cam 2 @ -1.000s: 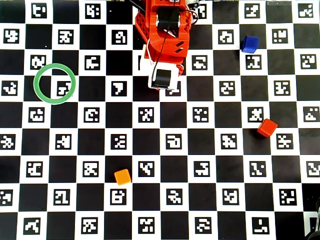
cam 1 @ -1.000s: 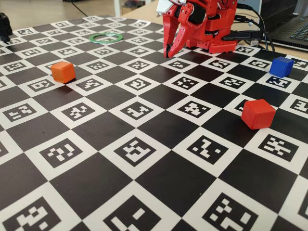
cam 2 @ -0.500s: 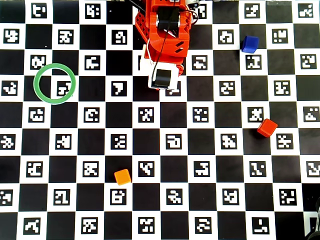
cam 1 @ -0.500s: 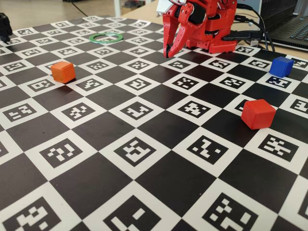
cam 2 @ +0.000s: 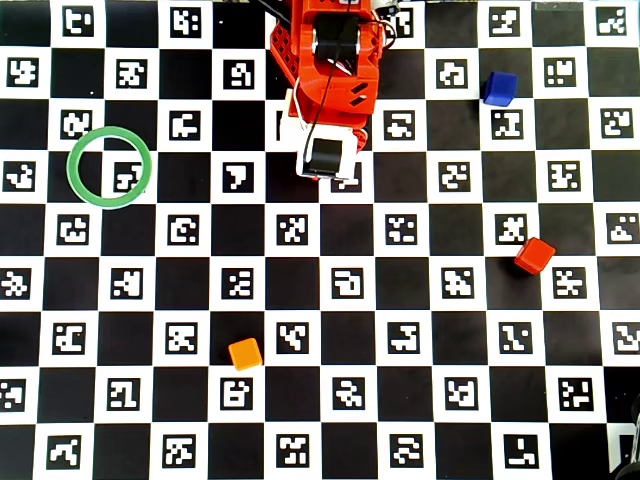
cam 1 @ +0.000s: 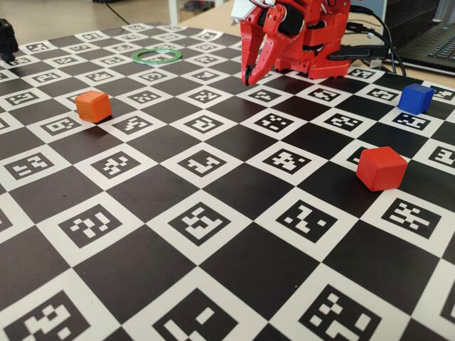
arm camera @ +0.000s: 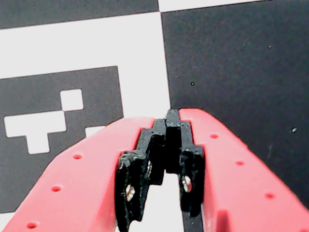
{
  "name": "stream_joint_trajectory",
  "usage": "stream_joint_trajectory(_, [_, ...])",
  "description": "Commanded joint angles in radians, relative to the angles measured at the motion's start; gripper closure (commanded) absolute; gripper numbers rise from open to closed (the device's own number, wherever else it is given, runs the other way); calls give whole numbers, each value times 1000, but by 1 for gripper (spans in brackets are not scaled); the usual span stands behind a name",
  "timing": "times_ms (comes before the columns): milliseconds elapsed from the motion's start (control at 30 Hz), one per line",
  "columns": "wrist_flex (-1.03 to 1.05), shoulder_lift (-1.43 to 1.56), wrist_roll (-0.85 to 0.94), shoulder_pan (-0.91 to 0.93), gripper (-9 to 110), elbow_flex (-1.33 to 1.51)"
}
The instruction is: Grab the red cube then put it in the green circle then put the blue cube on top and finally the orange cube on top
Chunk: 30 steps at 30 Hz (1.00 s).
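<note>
Since nothing has shifted over the last second, the pincer [cam 1: 248, 77] still hangs folded near the arm's base, jaws together and empty. No step has begun: the red cube [cam 2: 535, 255] sits on the counter [cam 1: 234, 192], well apart from the green circle [cam 2: 109, 167].

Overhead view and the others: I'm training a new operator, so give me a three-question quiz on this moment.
1. True or false: the red cube lies inside the green circle.
2. In the overhead view, which cube lies nearest the bottom edge? A) the blue cube B) the orange cube C) the red cube
3. Fill in: in the wrist view, the end effector is ____ and holds nothing.

Key: 1 false; 2 B; 3 shut.
</note>
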<state>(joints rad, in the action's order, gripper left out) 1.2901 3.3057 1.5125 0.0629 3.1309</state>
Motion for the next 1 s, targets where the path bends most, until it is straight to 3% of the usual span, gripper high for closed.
stream_joint_trajectory(0, [64, 52, 5, 8, 107, 55])
stream_joint_trajectory(967, [66, 52, 14, -6, 107, 55])
